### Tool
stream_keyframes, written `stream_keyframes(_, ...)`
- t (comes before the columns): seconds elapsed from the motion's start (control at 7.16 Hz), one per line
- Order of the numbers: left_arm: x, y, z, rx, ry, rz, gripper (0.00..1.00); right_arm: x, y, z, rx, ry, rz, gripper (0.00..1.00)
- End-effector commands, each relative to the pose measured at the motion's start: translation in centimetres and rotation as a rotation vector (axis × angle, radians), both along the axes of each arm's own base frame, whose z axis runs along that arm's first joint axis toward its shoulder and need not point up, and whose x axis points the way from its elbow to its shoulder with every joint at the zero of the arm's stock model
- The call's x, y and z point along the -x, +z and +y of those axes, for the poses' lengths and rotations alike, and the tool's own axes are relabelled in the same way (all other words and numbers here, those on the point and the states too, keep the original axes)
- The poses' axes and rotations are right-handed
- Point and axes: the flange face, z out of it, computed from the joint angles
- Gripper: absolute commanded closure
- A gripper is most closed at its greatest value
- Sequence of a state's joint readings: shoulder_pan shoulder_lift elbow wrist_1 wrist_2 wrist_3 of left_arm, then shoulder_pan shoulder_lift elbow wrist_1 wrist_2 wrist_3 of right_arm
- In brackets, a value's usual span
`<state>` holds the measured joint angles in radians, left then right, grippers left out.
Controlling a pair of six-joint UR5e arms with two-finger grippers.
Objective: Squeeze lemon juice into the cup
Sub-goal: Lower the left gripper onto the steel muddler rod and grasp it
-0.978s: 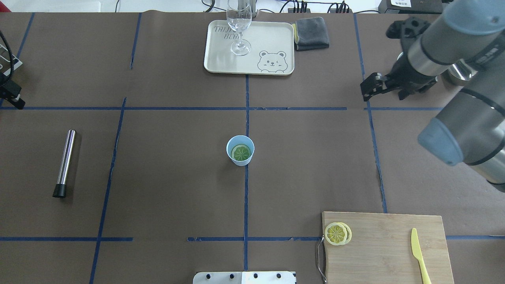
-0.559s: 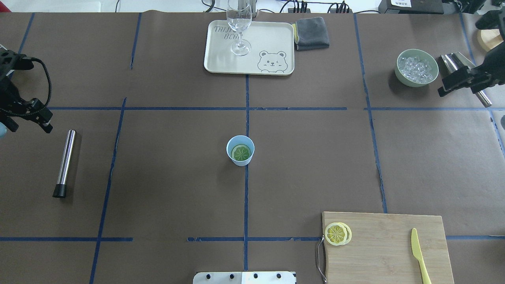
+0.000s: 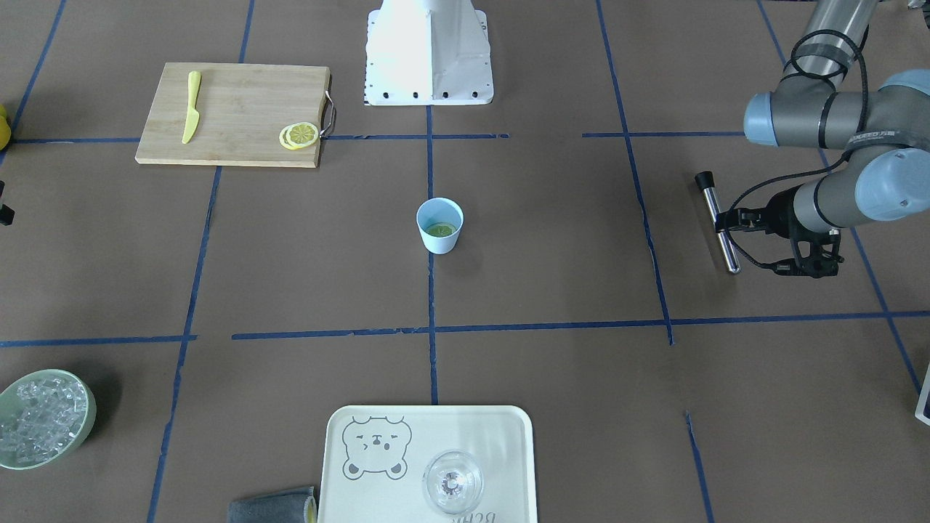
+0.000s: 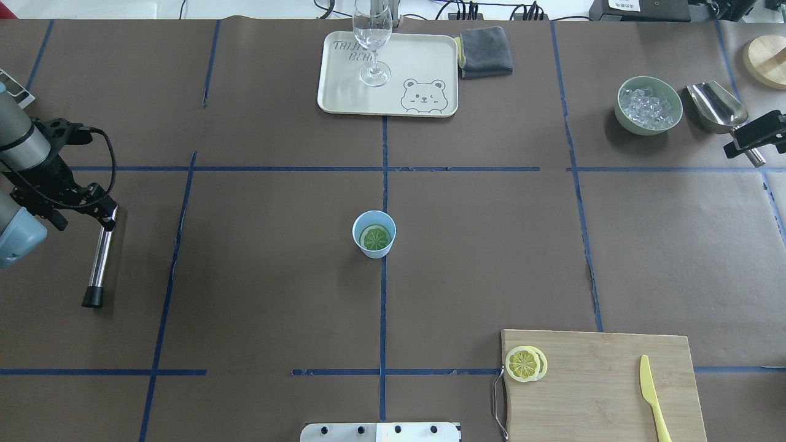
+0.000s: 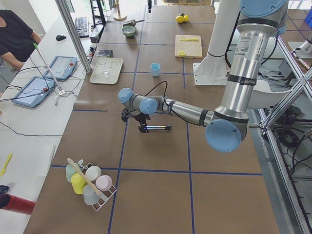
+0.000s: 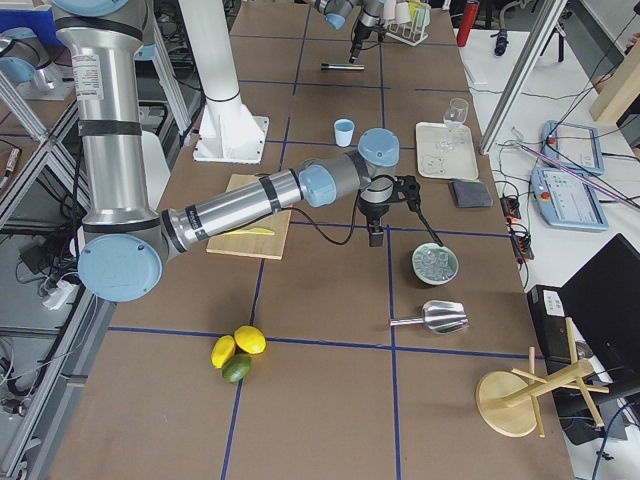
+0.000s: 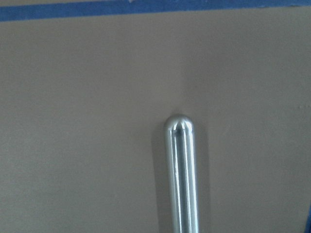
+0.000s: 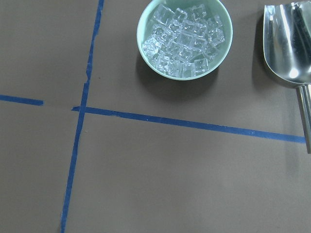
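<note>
The lime slice (image 4: 375,237) lies flat inside the cup (image 4: 368,221) at the worktop's centre. The left end effector (image 4: 101,212) hangs over the steel rod's (image 4: 98,264) far tip; the right end effector (image 4: 740,142) sits far right. Both are wide open. Likely step: fetching the rod. Next, lower squarely and clamp it.

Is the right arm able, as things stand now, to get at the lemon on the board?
Probably yes. The lemon lies uncovered at the corner of the board, on the right arm's side of the table. The knife lies apart from it, and nothing stands between it and the right gripper.
</note>
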<state>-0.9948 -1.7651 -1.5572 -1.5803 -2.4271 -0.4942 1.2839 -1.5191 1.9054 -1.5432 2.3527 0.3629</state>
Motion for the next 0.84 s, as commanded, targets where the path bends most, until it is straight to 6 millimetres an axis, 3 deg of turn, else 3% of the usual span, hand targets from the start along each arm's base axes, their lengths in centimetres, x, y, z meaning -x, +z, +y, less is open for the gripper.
stream_keyframes(0.0, -1.6, 0.5, 0.2, 0.0, 0.01, 0.003, 0.0, -0.2, 0.0, 0.0, 0.0, 0.003, -0.002, 0.0)
stream_keyframes(0.7, -3.4, 0.9, 0.6, 0.002, 0.04, -0.009, 0.0, -0.4, 0.0, 0.0, 0.0, 0.006, -0.003, 0.0)
